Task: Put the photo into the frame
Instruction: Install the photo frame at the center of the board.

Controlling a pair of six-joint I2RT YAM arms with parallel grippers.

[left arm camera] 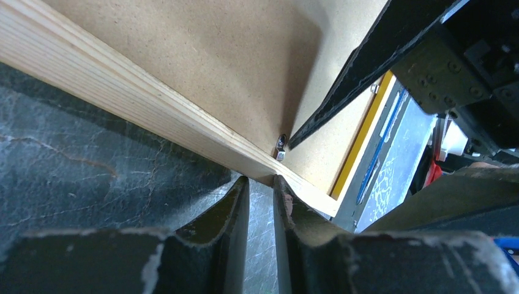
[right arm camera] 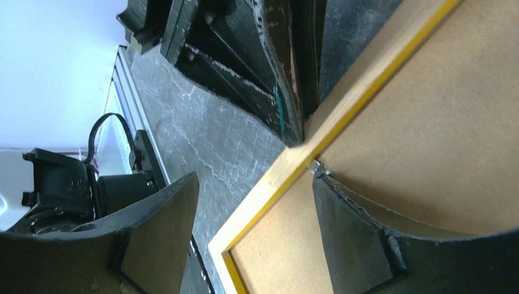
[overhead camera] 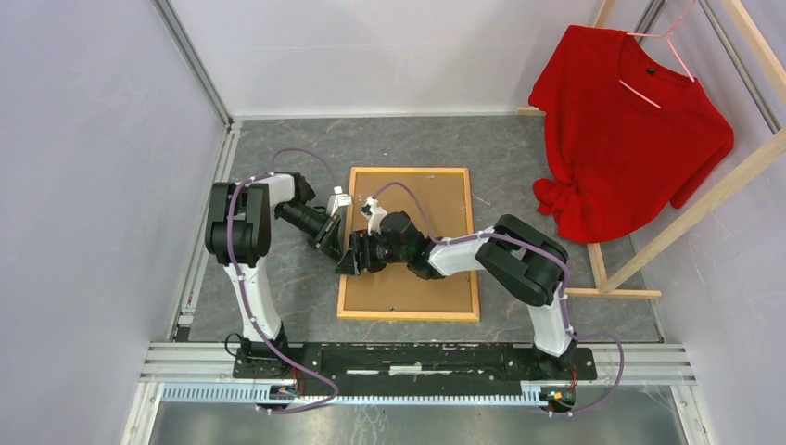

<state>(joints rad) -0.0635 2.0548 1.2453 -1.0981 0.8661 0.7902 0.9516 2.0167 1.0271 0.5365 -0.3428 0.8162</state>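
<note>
Frame [overhead camera: 408,316]: rectangular, light wood, yellow front, lying face down.
Left gripper [left arm camera: 261,180]: narrow, at its left rail (nothing held).
Right gripper [right arm camera: 256,180]: wide, straddling that rail.

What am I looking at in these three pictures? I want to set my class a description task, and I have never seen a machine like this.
Two robot arms, the left arm and the right arm, are bolted at the near edge of a grey table. The wide picture looks down from above. The other two come from a camera on each wrist. A picture frame lies face down with a brown backing panel in it. The left end effector is shut, its tips at the frame's outer edge. The right end effector is open, straddling a frame rail and holding nothing. A red shirt hangs on a wooden rack at the right. No photo shows.
</note>
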